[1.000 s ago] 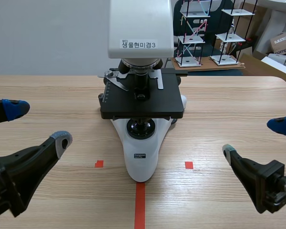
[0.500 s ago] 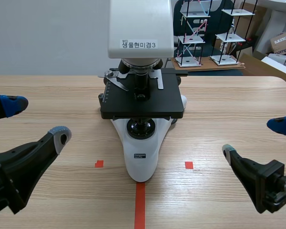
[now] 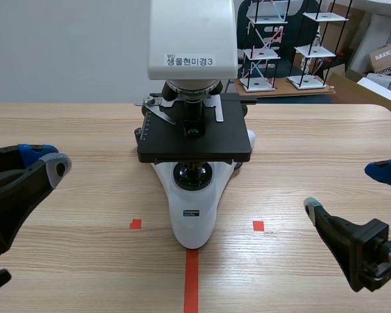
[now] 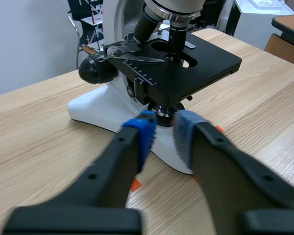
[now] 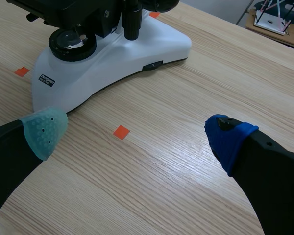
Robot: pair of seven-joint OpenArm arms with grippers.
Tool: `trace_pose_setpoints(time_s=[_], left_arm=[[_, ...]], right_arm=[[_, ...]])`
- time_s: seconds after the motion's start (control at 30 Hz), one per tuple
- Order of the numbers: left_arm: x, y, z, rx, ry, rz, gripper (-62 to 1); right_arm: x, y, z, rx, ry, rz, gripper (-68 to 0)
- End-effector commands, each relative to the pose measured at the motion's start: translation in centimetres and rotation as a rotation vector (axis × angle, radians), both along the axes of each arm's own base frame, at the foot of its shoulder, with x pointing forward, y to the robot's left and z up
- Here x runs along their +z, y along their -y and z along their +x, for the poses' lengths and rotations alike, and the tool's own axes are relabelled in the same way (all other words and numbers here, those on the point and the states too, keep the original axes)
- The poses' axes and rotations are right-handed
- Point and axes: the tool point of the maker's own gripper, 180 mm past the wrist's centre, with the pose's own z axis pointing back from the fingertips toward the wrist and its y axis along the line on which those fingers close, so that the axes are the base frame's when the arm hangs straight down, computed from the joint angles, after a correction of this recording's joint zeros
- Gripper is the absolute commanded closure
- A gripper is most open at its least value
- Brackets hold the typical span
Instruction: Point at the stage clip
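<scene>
A white microscope (image 3: pixel 193 208) stands mid-table with a black stage (image 3: pixel 195 142). The stage clip (image 3: pixel 158 108) is a thin silver arm on the stage's far left part, beside the objective; in the left wrist view the stage clip (image 4: pixel 136 52) lies well ahead of my fingers. My left gripper (image 3: pixel 45 158) hovers high over the table's left, well short of the microscope, its pads almost touching and nothing between them; the left gripper (image 4: pixel 161 133) faces the microscope's base. My right gripper (image 3: pixel 347 189) stands open at the right, and the right gripper (image 5: pixel 135 132) holds nothing.
A label sits on the microscope's white head (image 3: pixel 190 60). Behind the table, wire racks (image 3: pixel 264 45) and cardboard boxes (image 3: pixel 386 59) stand at the back right. Bare wood lies on both sides of the microscope (image 5: pixel 112 54).
My left gripper's fingers have come together from wide open, and the arm has risen slightly. The right arm has stayed still.
</scene>
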Motion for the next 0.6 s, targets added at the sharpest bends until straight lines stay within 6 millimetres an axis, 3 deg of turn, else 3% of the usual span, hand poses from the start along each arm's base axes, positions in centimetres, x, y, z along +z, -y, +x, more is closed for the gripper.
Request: trace_pose_setpoints(time_s=[0.0, 0.07, 0.2, 0.57], left_arm=[[1.3, 0.2, 0.4, -0.023, 0.049, 0.008, -5.4], [1.8, 0.2, 1.0, -0.049, 0.075, 0.044, -2.2], [2.9, 0.0, 2.9, -0.085, 0.136, 0.142, -2.3], [4.1, -3.7, 8.4, -0.087, 0.226, 0.31, -2.3]], right_arm=[[1.1, -0.2, 0.3, 0.01, 0.037, 0.01, -61.9], [1.1, -0.2, 0.3, 0.01, 0.037, 0.01, -61.9], [1.1, -0.2, 0.3, 0.01, 0.037, 0.01, -61.9], [1.1, -0.2, 0.3, 0.01, 0.037, 0.01, -61.9]])
